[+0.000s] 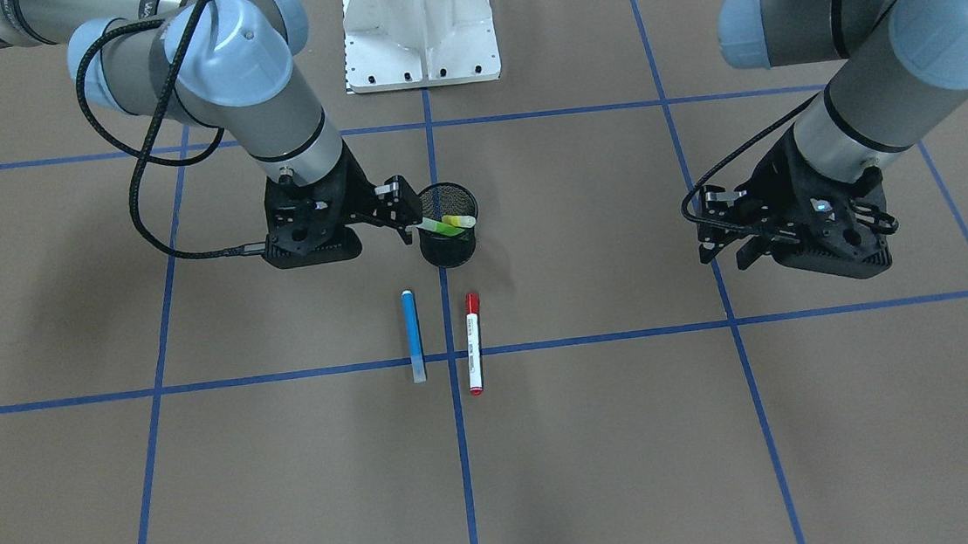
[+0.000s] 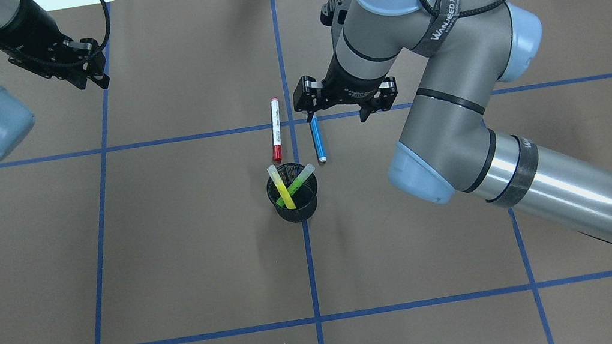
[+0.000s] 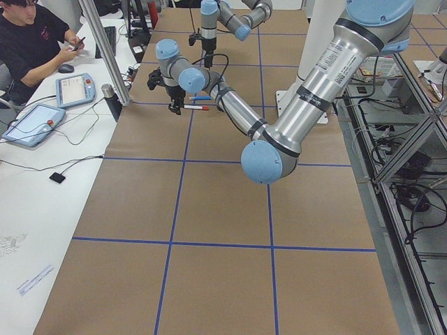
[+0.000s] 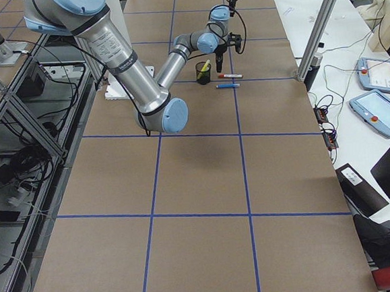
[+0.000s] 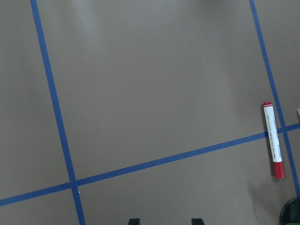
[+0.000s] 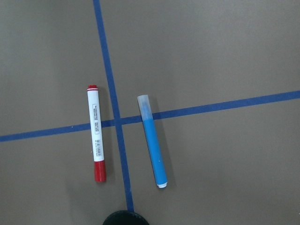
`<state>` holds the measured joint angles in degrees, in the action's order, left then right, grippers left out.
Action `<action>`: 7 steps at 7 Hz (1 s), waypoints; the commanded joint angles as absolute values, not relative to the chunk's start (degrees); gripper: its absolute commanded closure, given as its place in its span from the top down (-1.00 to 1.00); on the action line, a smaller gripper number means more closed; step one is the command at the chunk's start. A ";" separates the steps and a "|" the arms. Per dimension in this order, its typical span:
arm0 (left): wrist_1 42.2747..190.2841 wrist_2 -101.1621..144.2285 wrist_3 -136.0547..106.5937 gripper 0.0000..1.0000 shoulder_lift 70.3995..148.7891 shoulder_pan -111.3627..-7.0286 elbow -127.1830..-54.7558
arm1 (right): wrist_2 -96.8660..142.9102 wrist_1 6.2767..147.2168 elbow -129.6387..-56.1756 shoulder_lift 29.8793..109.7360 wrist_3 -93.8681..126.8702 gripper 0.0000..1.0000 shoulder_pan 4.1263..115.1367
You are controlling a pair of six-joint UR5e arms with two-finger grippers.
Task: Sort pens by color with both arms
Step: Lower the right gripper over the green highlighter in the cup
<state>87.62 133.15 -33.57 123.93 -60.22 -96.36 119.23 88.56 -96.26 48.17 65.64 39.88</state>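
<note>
The blue pen [image 2: 317, 140] and the white pen with red ends [image 2: 276, 129] lie side by side on the brown table, just beyond the black mesh cup [image 2: 294, 205]. The neon yellow pen [image 2: 279, 185] and the neon green pen [image 2: 300, 182] stand crossed in the cup. My right gripper [image 2: 343, 107] is open and empty, above the far end of the blue pen [image 6: 153, 143]; its wrist view also shows the red pen [image 6: 96, 133]. My left gripper [image 2: 99, 66] is open and empty, far off at the table's left, its fingertips [image 5: 132, 220] apart.
The white bolted pedestal base [image 1: 419, 32] stands at the robot's edge of the table. Blue tape lines [image 1: 461, 449] grid the brown surface. An operator [image 3: 35, 42] sits beside a side table with tablets [image 3: 75, 88], off the far long edge.
</note>
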 commanded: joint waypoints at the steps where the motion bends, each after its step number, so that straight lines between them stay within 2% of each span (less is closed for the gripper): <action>1: 87.54 133.15 -33.40 -0.04 123.66 -60.29 -96.42 | 118.91 88.68 -97.03 47.90 63.26 0.97 36.50; 4: 87.19 132.98 -33.22 -0.04 123.58 -61.26 -97.03 | 119.27 88.24 -96.42 48.78 83.71 0.97 36.04; 7: 86.84 133.07 -23.85 -0.04 118.74 -64.58 -99.76 | 119.27 88.33 -96.42 51.23 96.82 0.97 35.33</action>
<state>87.06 133.04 -27.88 120.19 -62.92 -99.30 119.27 88.20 -96.42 50.00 91.96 35.59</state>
